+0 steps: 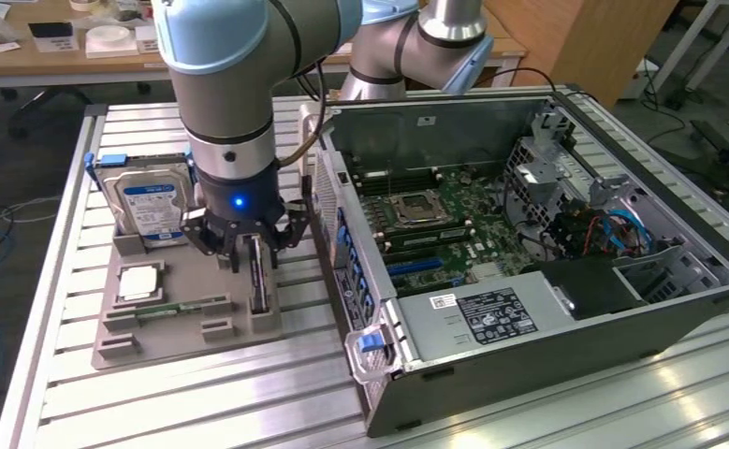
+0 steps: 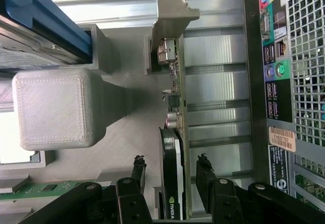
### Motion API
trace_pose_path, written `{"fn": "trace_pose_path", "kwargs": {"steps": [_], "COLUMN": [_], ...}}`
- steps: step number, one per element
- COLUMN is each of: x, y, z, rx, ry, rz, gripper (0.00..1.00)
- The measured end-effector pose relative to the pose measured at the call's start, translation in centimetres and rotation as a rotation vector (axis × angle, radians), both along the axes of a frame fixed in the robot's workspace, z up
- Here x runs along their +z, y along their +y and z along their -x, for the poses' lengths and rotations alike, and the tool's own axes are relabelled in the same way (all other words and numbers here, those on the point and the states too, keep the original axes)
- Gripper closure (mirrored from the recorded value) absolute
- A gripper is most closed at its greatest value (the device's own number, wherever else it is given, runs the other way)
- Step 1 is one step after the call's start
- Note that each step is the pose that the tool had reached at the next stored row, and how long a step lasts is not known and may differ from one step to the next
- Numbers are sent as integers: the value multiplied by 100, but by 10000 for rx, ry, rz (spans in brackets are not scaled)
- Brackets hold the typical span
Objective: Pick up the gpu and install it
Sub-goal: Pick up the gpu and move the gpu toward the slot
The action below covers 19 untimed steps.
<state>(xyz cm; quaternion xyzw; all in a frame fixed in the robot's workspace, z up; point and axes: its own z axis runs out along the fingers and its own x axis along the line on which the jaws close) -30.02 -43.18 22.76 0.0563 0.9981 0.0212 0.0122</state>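
The gpu stands on edge in a slot of the grey holder tray, a dark card with a silver bracket at its far end. In the wrist view the gpu runs between my two fingers, its black shroud nearest the camera. My gripper hangs straight down over the card and is open. In the wrist view my gripper straddles the card, with a gap showing on each side between the fingertips and the board. Nothing is gripped.
The tray also holds a silver hard drive, a processor and a memory stick. The open computer case lies close on the exterior view's right, its motherboard exposed. The case's rear panel runs close beside the card.
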Motion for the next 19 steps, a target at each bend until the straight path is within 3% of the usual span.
{"fn": "trace_pose_path", "kwargs": {"steps": [19], "x": [-3], "y": [0], "z": [-14], "rx": [-1], "ry": [0], "rz": [1], "gripper": [47]}}
